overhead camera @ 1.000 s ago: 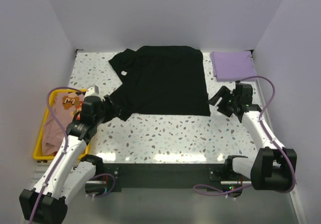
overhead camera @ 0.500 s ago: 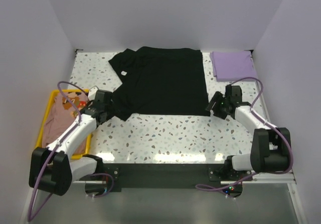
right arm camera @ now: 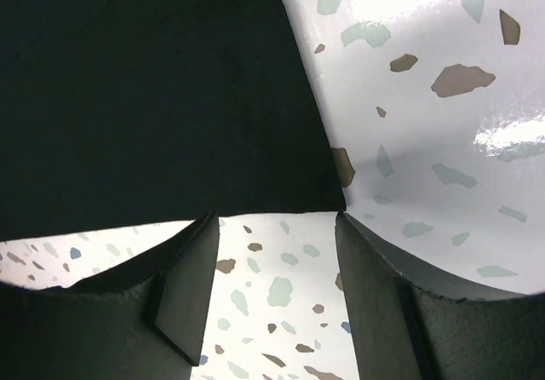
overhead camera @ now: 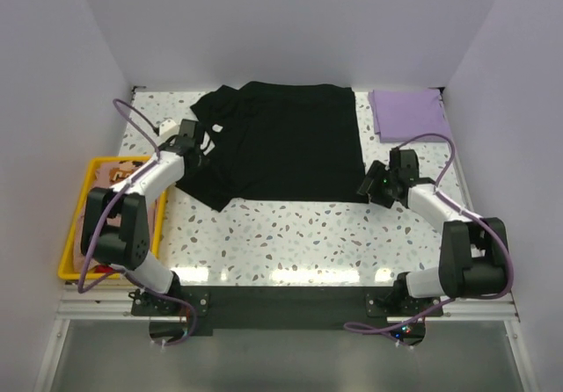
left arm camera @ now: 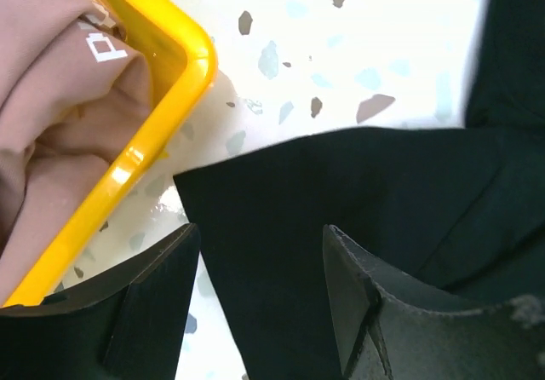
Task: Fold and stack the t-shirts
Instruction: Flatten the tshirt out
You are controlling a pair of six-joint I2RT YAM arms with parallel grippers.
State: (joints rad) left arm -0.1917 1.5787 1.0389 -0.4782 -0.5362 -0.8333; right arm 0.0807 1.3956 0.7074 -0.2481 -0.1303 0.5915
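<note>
Jaws: wide apart, left gripper (left arm camera: 255,265) and right gripper (right arm camera: 277,261) at the large black cloth t-shirt's (overhead camera: 290,141) edges.
Done: lavender-purple cloth t-shirt (overhead camera: 406,113) looks folded.
To do: black one; peach-tan cloth t-shirt (left arm camera: 51,99) in yellow plastic tray (left arm camera: 189,56).

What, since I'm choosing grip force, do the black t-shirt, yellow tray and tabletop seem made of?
Black t-shirt: soft matte cloth, lying limp with creases.
Yellow tray: probably hard glossy plastic, given the bright highlight along its rim.
Tabletop: smooth, shiny, speckled terrazzo-look surface that reflects the light; whether it is stone or laminate cannot be told.
</note>
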